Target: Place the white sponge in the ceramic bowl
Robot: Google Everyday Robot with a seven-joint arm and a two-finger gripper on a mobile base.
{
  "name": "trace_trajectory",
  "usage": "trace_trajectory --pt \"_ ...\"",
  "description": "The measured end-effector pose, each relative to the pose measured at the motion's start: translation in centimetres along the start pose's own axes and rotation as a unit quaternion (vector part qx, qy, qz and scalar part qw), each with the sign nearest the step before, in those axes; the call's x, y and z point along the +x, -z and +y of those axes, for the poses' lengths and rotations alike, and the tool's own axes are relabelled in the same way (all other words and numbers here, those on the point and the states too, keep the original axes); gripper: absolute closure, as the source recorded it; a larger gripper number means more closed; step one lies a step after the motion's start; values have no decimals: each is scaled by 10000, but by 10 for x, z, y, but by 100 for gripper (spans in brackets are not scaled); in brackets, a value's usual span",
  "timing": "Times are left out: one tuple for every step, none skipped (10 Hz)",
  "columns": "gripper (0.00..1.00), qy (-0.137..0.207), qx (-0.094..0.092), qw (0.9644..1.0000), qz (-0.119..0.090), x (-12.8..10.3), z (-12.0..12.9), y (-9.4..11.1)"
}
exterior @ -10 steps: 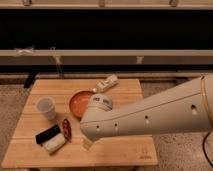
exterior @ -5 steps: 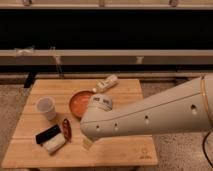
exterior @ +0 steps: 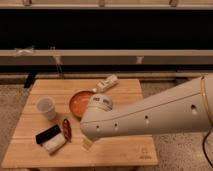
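White sponge [exterior: 54, 144]: not grabbed yet, lying flat on the desk [exterior: 62, 90], front-left of the ceramic bowl [exterior: 75, 106] and well apart from it.

Starting at the tool [exterior: 88, 143] though: mostly buried behind the fat white arm [exterior: 150, 117], just a pale bit poking out underneath, in front of the bowl. Can't tell whether spread or pressed together, and can't see anything held.

Going outward: bowl partly covered by the arm's rounded end. Then a small dark red thing [exterior: 66, 129] front-left of the bowl, a black block [exterior: 48, 134] further out the same way, and snug alongside that, furthest from the bowl, the sponge. Clear cup [exterior: 46, 107] left of the bowl, white bottle [exterior: 107, 82] behind-right of it. Not to be mixed up with the sponge, either of them.

Step in hand, best guess: getting over to the sponge. Would swing out front-left from the bowl, drop straight down from above, and bite across the short width while staying off the black block hugging the bowl-ward side. Easy on the squeeze too, looks soft.

Long axis: slanted, one end aimed away from the bowl, the other toward the patch of desk in front of the bowl, parallel to the black block. Worth turning the wrist to match that slant before going down.
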Motion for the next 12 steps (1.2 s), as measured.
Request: trace_trajectory --pt "20 0 0 10000 0 0 0 0" --pt "20 0 0 10000 0 0 0 0" --pt "20 0 0 10000 0 0 0 0" --pt "20 0 0 10000 0 0 0 0" --pt "20 0 0 10000 0 0 0 0" --pt "20 0 0 10000 0 0 0 0" --pt "20 0 0 10000 0 0 0 0" --pt "20 0 0 10000 0 0 0 0" --pt "20 0 0 10000 0 0 0 0" --pt "20 5 4 10000 -1 0 0 0" --pt "20 19 17 10000 -3 -1 0 0" --pt "20 143 51 9999 -19 -4 1 0"
